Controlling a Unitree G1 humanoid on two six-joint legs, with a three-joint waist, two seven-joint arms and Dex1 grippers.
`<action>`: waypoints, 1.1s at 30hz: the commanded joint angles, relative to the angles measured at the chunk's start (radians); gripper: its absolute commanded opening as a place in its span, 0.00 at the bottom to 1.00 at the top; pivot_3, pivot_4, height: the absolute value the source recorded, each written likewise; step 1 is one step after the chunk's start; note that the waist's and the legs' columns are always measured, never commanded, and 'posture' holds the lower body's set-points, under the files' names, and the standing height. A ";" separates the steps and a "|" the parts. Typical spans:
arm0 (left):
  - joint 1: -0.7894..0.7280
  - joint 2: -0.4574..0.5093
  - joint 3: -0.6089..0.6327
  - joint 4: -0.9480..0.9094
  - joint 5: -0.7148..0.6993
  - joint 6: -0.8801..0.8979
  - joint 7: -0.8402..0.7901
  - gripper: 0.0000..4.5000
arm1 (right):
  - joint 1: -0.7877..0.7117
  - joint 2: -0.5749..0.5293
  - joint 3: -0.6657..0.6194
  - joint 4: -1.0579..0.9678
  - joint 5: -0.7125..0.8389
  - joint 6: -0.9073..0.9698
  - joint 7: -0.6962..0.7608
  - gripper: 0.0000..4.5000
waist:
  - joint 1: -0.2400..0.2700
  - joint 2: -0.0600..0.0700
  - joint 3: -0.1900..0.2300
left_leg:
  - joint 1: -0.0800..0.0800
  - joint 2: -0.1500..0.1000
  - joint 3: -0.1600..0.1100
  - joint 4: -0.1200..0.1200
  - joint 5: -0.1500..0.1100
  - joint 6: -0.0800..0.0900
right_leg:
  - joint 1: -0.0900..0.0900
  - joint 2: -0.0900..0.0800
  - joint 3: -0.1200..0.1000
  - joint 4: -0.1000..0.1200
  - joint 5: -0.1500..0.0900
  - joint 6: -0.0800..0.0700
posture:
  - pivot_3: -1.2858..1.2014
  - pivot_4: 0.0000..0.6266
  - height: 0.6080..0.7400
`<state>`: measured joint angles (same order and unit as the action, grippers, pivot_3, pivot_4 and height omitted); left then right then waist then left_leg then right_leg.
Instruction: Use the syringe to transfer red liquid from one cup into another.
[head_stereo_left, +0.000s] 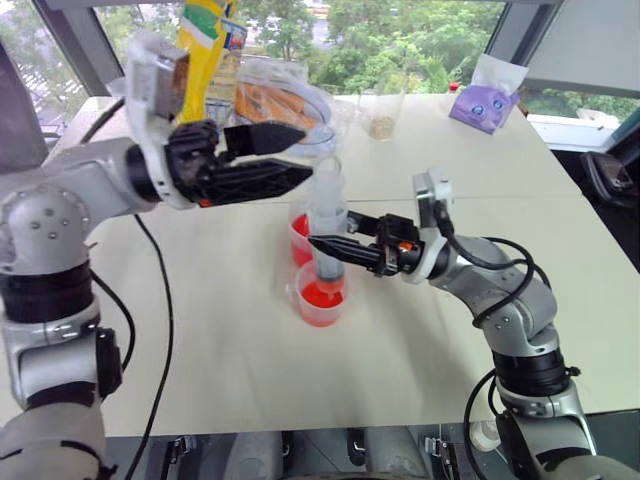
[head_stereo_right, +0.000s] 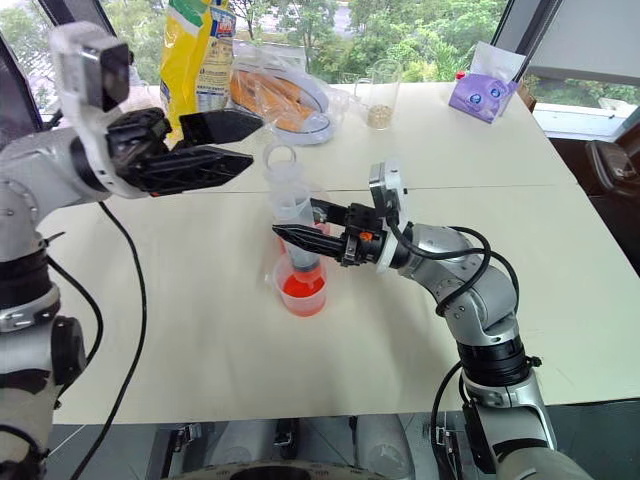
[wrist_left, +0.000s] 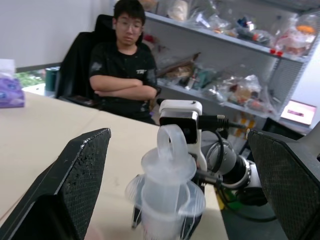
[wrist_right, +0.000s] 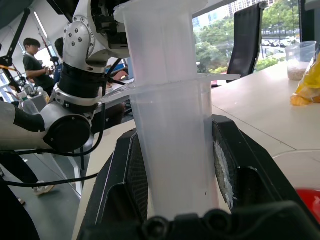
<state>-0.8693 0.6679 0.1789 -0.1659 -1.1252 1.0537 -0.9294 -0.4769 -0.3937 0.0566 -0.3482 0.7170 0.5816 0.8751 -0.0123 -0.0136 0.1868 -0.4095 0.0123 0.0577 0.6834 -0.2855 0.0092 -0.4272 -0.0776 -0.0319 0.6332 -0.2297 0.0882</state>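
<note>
We see right gripper (head_stereo_left: 322, 246) pinching syringe (head_stereo_left: 327, 225) upright over near cup (head_stereo_left: 321, 293); left gripper (head_stereo_left: 300, 155) spread beside syringe top.

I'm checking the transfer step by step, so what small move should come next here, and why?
Probably bring the open left claw across to the syringe's plunger ring and close on it. The right claw already clamps the barrel upright, with its tip down in the nearer cup of red liquid, and the plunger ring sits untouched just beyond the tips of the left claw's spread fingers.
</note>
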 joint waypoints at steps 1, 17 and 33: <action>-0.023 -0.012 -0.014 -0.023 0.012 -0.021 0.007 1.00 | -0.008 0.003 -0.004 -0.020 0.002 -0.020 0.002 0.32 | -0.002 0.000 0.000 | 0.000 0.000 0.000 0.000 0.000 0.000 | 0.000 0.000 0.000 0.000 0.000 0.000 | 0.52 0.24 1.00; -0.010 -0.020 -0.060 -0.040 0.047 -0.023 -0.038 0.02 | -0.022 0.007 -0.012 -0.029 0.005 -0.015 -0.011 0.32 | 0.000 0.000 0.000 | 0.000 0.000 0.000 0.000 0.000 0.000 | 0.000 0.000 0.000 0.000 0.000 0.000 | 0.52 0.24 1.00; 0.081 0.004 -0.132 -0.088 0.114 -0.068 -0.120 0.02 | -0.169 0.028 -0.109 -0.025 0.121 0.075 -0.093 0.32 | 0.001 0.000 0.000 | 0.000 0.000 0.000 0.000 0.000 0.000 | 0.000 0.000 0.000 0.000 0.000 0.000 | 0.52 0.24 1.00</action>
<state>-0.8200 0.6653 0.1313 -0.2003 -1.0198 0.9536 -1.0039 -0.5746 -0.3898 0.0476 -0.3448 0.7720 0.6961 0.8160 -0.0116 -0.0136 0.1868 -0.4094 0.0124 0.0578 0.6834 -0.2856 0.0092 -0.4272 -0.0776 -0.0319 0.6331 -0.2297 0.0881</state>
